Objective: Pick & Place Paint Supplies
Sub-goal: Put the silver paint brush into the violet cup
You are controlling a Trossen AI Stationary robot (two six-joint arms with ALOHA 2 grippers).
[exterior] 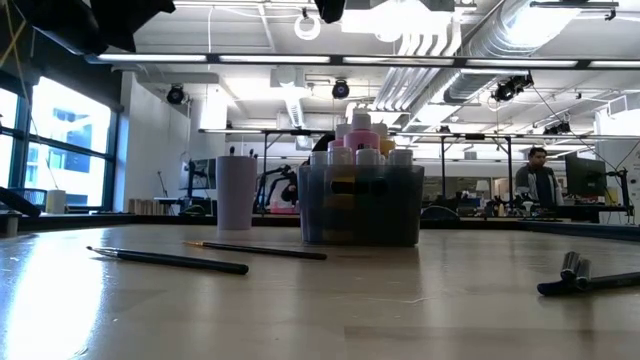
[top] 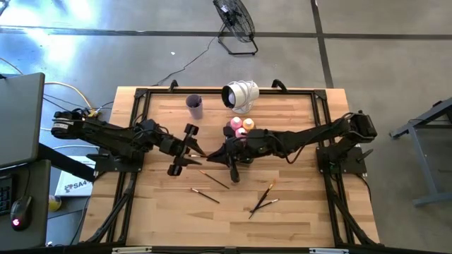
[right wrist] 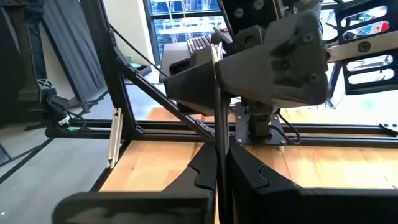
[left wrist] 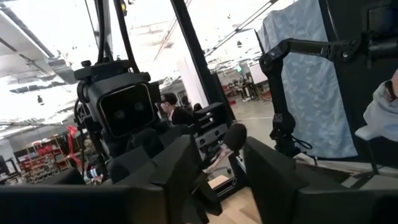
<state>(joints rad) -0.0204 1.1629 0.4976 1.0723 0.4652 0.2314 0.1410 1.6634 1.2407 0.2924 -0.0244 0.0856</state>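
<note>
1. We see the right gripper (top: pixel 215 156) over the middle of the table, pinching a thin dark-handled paintbrush (right wrist: pixel 217 124) between its closed fingers.
2. The left gripper (top: pixel 196 151) faces it head-on from just beside. Its fingers (left wrist: pixel 177 168) stand spread, with the brush's tip in the gap between them. We cannot tell whether either finger touches it.
3. The relation that matters: the brush's long axis runs out of the right gripper straight towards the left one, roughly along the line joining the two grippers. The left gripper is the nearer free one, and we judge it need only close where it is.
4. We take this as a handover in mid-air, with the grip not yet passed.
5. Four more thin wooden-and-dark paintbrushes (top: pixel 205 195) lie flat on the wooden table (top: pixel 296 212), nearer its front edge.
6. The small pink and orange paint bottles (top: pixel 240 127) stand in the clear grey rectangular tray (exterior: pixel 360 225), beyond both grippers.
</note>
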